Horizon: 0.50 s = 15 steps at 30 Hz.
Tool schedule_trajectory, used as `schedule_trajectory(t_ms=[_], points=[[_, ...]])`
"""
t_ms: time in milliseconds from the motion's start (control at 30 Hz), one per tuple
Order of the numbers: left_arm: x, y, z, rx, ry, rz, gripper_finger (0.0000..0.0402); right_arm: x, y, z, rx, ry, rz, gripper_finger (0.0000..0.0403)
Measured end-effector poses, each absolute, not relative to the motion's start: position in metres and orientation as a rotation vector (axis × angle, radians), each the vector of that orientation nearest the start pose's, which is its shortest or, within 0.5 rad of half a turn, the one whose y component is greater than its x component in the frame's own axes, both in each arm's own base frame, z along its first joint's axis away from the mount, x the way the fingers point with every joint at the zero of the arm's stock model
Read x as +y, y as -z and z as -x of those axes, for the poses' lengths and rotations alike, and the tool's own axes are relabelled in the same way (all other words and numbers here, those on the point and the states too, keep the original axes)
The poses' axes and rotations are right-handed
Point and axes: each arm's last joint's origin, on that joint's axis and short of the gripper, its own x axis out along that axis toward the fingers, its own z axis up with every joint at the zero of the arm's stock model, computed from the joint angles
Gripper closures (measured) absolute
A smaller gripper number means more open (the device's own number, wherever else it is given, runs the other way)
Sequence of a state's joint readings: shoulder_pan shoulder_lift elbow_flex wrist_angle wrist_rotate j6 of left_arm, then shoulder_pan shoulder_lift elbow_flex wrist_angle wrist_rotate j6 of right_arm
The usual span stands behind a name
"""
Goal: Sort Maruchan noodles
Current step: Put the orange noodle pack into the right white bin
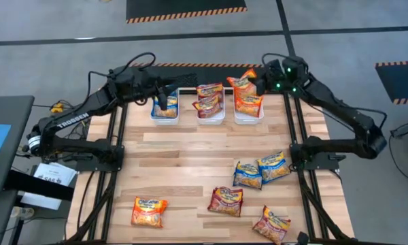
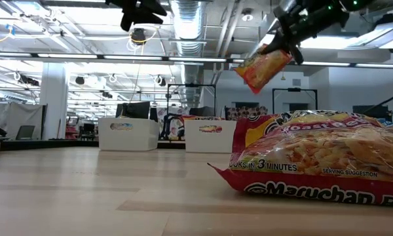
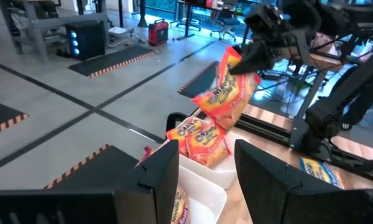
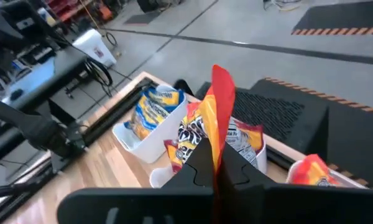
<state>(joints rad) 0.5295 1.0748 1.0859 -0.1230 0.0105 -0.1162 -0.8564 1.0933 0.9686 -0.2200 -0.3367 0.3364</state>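
Note:
Three white bins stand in a row at the table's far edge. The left bin holds a blue packet, the middle bin maroon packets, and the right bin orange packets. My right gripper is shut on an orange packet above the right bin. My left gripper hovers open over the left bin and touches nothing. Loose packets lie flat on the near half of the table: two blue, two maroon and one orange. My right gripper pinches the orange packet between its two fingers at its upper edge. The fingers come from the table's right side, slanting down. The packet hangs tilted below them, lifted clear above the right bin; the right wrist view shows it edge-on.
The middle of the wooden tabletop is bare between the bins and the loose packets. One packet lies close in front of the low camera. The arms' bases and frame rails run along both side edges of the table.

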Motion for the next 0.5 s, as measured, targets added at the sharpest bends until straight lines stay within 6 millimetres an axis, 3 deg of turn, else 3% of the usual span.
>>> schedule_trajectory(t_ms=[500], points=[[0.119, -0.387, -0.202, 0.087, -0.527, 0.119, 0.0259, -0.167, -0.257, -0.156, 0.237, 0.685, -0.541, 0.0393]])
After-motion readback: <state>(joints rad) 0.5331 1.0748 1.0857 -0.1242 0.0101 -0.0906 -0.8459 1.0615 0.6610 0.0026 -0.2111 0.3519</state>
